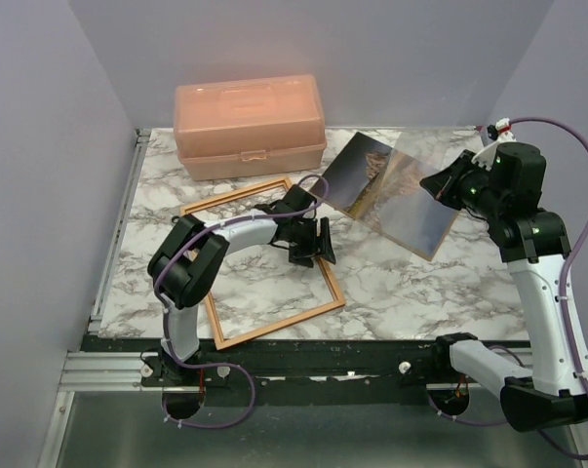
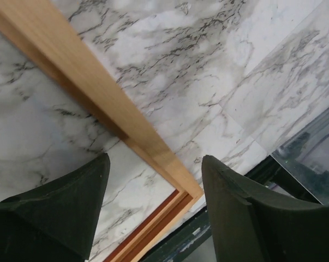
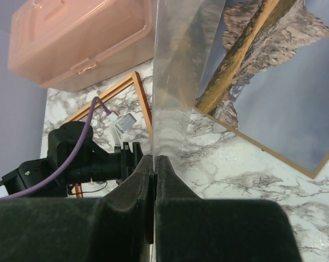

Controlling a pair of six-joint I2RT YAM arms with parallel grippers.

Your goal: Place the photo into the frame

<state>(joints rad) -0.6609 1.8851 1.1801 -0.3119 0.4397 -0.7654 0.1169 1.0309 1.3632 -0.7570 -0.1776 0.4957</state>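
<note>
Marble-pattern bench (image 1: 401,283), plain lavender-grey walls on three sides. Peach plastic latch box (image 1: 250,127) sits at the back left, lid shut.

The frame (image 1: 274,327) lies flat on the left half of the bench, turned at an angle, with marble showing through its opening. Its far corner is near the box.

Left end effector (image 1: 311,242) is over the frame's right rail with the jaws wide apart and nothing in them. In the wrist view the rail runs between the two fingers down to the near-right corner. Can't tell if the fingers touch wood or bench.

The photo (image 1: 372,175) is right of the frame and apart from it, picture side up, tilted, not inside the frame. Its left corner is close to the left end effector.

Right end effector (image 1: 440,185) is fully closed, pinching a clear plastic sheet above the photo. In the wrist view the sheet is edge-on between the pads (image 3: 131,180). Can't tell whether the sheet's far end rests on the bench.
</note>
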